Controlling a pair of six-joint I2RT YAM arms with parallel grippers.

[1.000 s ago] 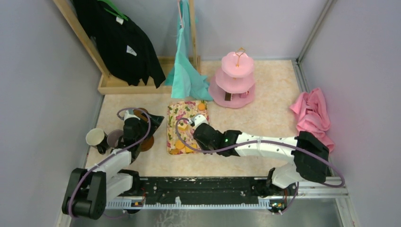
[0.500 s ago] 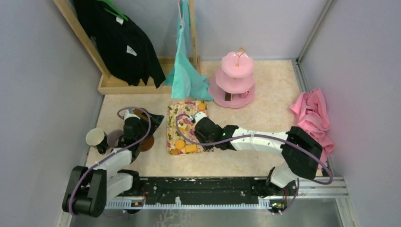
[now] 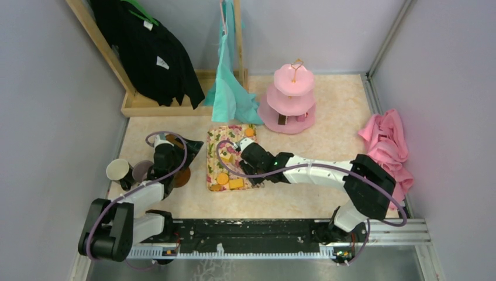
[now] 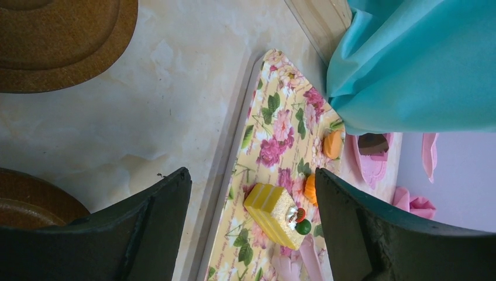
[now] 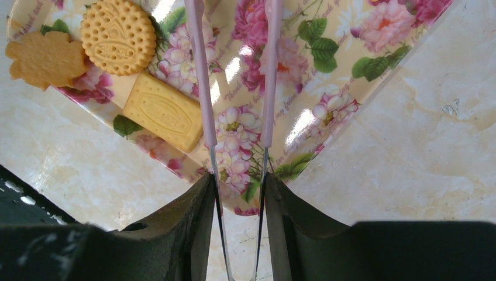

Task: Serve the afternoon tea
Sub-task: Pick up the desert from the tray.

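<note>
Pink tongs [image 5: 237, 76] are pinched between the jaws of the right gripper [image 5: 237, 187]. Their long axis runs straight out from the jaws, in line with the gripper. Both arms are stretched over the floral tray [image 5: 351, 58], and their tips are cut off by the top edge of the right wrist view. A rectangular biscuit [image 5: 165, 119] lies on the tray just left of the tongs' left arm, with its long axis set diagonally to the tongs. Beyond it a round biscuit [image 5: 119, 36] and a flower-shaped biscuit [image 5: 45, 58] are seen side by side near the tray's corner.

The jaws of the left gripper [image 4: 251, 181] are spread wide with nothing between them. They are held over the table [image 4: 146, 111] at the tray's long edge. A yellow cake slice [image 4: 275, 213] is framed between them, lying on the tray. One brown saucer [image 4: 64, 44] and a second saucer [image 4: 35, 205] lie on the table to the left.

The pink three-tier stand [image 3: 290, 99] stands upright beyond the tray, with a brown snack [image 3: 282, 119] on its lowest tier. The cream mug [image 3: 119, 170] and the mauve-grey mug [image 3: 141, 171] are placed side by side left of the left arm.
</note>
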